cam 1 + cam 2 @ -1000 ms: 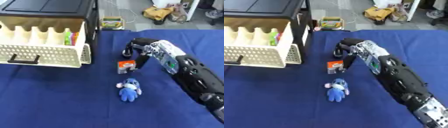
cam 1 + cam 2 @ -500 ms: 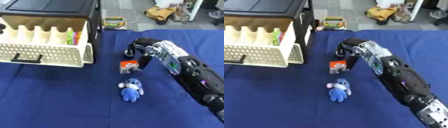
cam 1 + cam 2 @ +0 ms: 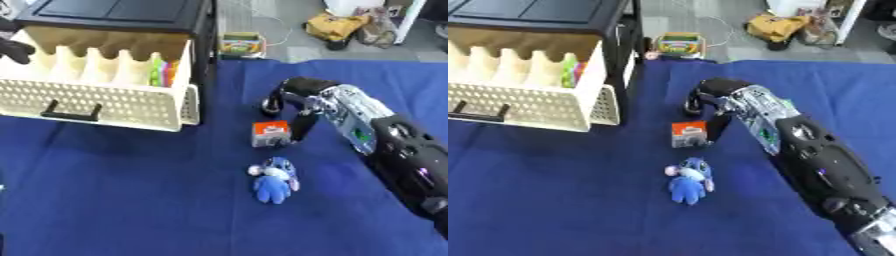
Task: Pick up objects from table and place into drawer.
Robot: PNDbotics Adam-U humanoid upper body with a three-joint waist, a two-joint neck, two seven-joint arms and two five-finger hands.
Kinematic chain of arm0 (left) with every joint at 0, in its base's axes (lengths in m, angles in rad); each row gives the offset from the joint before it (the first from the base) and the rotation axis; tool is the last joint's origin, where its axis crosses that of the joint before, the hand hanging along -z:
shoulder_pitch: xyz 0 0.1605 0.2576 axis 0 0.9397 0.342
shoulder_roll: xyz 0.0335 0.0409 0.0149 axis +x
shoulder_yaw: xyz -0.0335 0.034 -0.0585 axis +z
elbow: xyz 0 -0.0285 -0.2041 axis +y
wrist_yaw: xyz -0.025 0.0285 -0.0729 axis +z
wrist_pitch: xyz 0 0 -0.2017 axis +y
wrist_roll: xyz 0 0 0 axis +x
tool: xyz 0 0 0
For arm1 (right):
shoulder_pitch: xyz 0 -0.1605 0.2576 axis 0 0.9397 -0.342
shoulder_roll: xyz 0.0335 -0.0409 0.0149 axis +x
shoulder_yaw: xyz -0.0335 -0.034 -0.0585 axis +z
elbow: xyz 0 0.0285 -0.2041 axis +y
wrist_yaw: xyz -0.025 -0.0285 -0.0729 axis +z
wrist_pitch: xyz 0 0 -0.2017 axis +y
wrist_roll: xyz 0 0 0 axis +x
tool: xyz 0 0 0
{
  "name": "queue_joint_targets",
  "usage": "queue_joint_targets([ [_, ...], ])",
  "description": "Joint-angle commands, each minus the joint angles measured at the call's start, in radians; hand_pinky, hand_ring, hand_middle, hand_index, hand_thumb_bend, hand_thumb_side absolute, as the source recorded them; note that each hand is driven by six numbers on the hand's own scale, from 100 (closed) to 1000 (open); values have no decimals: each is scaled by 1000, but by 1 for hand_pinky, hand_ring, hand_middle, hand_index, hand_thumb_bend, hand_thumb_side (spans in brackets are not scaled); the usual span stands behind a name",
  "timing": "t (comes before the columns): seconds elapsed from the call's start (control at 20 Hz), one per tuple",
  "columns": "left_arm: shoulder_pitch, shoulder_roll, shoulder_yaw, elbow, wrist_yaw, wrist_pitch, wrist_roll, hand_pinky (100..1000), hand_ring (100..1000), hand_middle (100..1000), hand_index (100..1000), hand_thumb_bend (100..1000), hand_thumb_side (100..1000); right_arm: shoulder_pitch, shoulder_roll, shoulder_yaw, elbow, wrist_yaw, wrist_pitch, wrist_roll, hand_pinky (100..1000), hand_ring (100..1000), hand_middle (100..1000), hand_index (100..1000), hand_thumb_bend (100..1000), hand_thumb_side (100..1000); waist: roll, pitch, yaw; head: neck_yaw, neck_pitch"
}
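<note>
Two loose things lie on the blue tabletop (image 3: 122, 200): a small orange and white box (image 3: 270, 134) near the middle, and a blue plush toy (image 3: 273, 179) just nearer than it, lying flat and apart from the box. The right hand (image 3: 293, 100) comes in from the right side, its black and silver arm running from the near right corner up toward the centre. The hand hangs over the cloth just far and right of the box, its fingers (image 3: 302, 129) curled downward; one dark finger reaches down right beside the box's right edge, though whether it touches the box cannot be told. Nothing is held in it. The left hand shows only in part, at the top left edge of the left eye view.

At the far left stands a black cabinet (image 3: 122, 12) with its cream drawer (image 3: 105, 102) pulled out toward the near side. The drawer's front is a perforated panel with a dark handle (image 3: 68, 111), and its inside is split by cream dividers. Some green and pink things (image 3: 160, 72) stand upright in its right-hand compartment. The drawer is well to the left of the box and the toy. Beyond the tabletop's far edge, on the floor, sits a small colourful container (image 3: 677, 43).
</note>
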Motion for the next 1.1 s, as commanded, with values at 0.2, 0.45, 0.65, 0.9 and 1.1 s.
queue_joint_targets([
  [0.2,-13,3,8,-12,2,0,-3,555,383,500,820,100,1000,-36,-25,-29,-35,-40,9,23,100,261,590,781,709,320,0,-15,1,8,14],
  [0.45,-13,2,8,-12,2,-1,-4,555,383,500,819,100,1000,-53,-20,-32,-25,-55,21,48,100,260,582,768,704,320,-1,-16,3,3,22],
  [0.65,-12,1,7,-12,4,-1,-5,555,384,500,819,100,1000,-71,-12,-35,-5,-51,22,70,100,262,584,763,695,316,-1,-17,2,-5,31],
  [0.9,-11,0,8,-12,4,-1,-7,555,384,500,819,100,1000,-81,-8,-35,13,-35,1,99,100,281,641,805,697,297,-3,-20,3,-9,36],
  [1.1,-9,0,8,-12,6,-1,-9,553,384,500,819,100,1000,-87,0,-44,39,-17,-16,123,100,278,634,767,690,291,-1,-22,5,-14,41],
])
